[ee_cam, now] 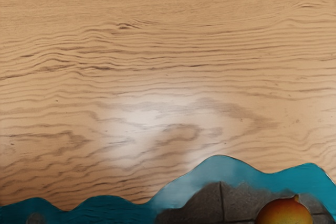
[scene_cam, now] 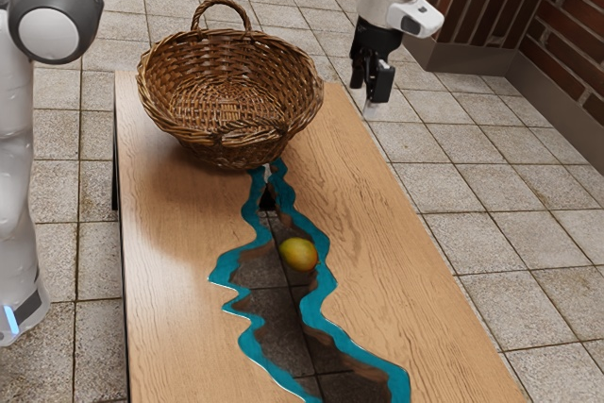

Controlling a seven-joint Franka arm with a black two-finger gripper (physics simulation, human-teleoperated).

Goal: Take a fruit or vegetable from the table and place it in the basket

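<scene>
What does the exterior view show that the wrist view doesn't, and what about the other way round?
Exterior view: the wicker basket, the robot's arm with its black gripper hanging empty, and the brick wall.

Wrist view: the little stem nub on the fruit, and its reddish-orange side.

Both: the fruit itself, the wooden tabletop, its wavy teal band and the floor tiles.
</scene>
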